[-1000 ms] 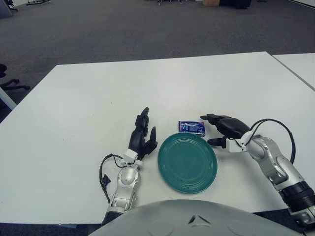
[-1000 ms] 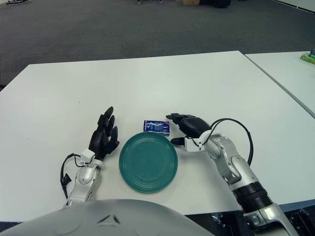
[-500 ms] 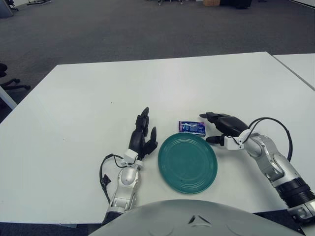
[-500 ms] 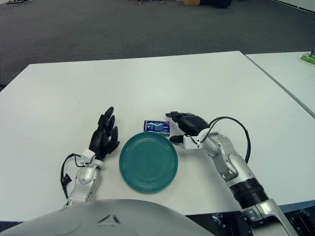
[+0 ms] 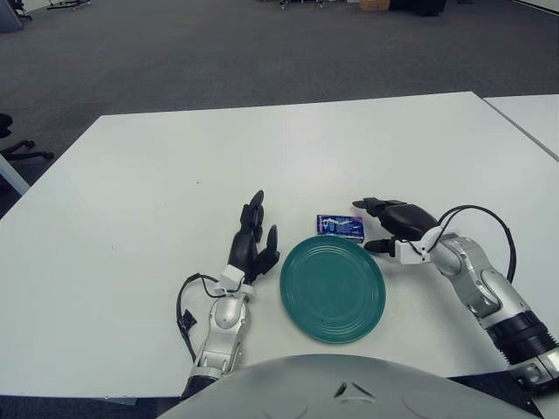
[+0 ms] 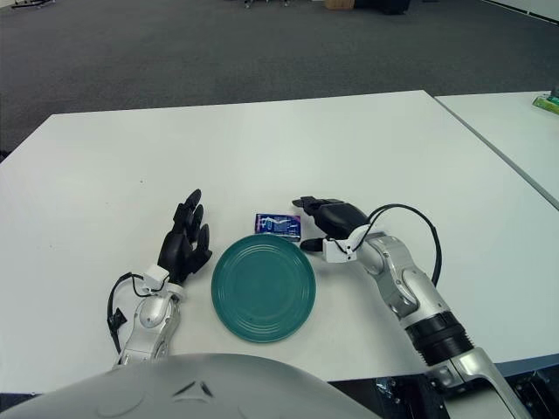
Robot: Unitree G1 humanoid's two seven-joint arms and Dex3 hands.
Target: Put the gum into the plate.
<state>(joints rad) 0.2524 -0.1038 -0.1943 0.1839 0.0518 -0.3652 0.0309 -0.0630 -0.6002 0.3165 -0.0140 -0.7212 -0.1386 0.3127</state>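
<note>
A small blue gum pack (image 5: 340, 226) lies flat on the white table (image 5: 175, 175), just beyond the far rim of the teal plate (image 5: 332, 288). The plate holds nothing. My right hand (image 5: 384, 225) hovers just right of the gum, fingers spread and pointing left toward it, holding nothing; a small gap shows between fingertips and pack. My left hand (image 5: 253, 240) shows left of the plate, fingers extended and pointing away from me, idle.
A second white table (image 5: 533, 118) stands at the right with a narrow gap between. A black cable (image 5: 480, 227) loops over my right wrist. Dark carpet lies beyond the far table edge.
My right hand has slid a little to the left and away from me, edging toward the gum. Gum, plate and left hand have not moved.
</note>
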